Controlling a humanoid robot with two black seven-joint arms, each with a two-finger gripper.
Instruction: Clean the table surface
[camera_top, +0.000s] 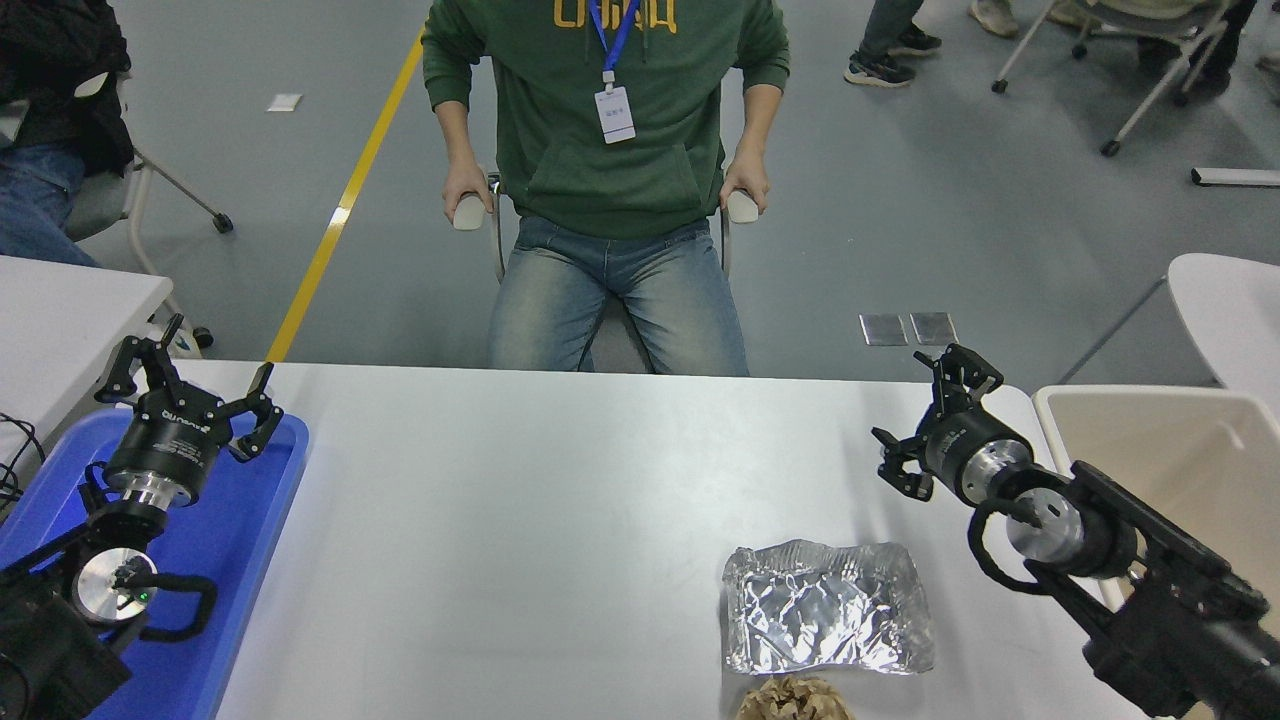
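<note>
The white table surface (560, 500) fills the middle of the head view. A crumpled sheet of silver foil (825, 620) lies on it at the front right. A brown crumpled paper wad (793, 700) sits just below the foil at the picture's bottom edge. My right gripper (925, 420) is open and empty, above the table's far right part, well behind the foil. My left gripper (185, 385) is open and parked over the blue tray (230, 560) at the left.
A beige bin (1190, 450) stands off the table's right edge. A person in a green hoodie (605, 150) sits at the far side. A smaller white table (60, 310) is at the left, another (1230, 310) at the right.
</note>
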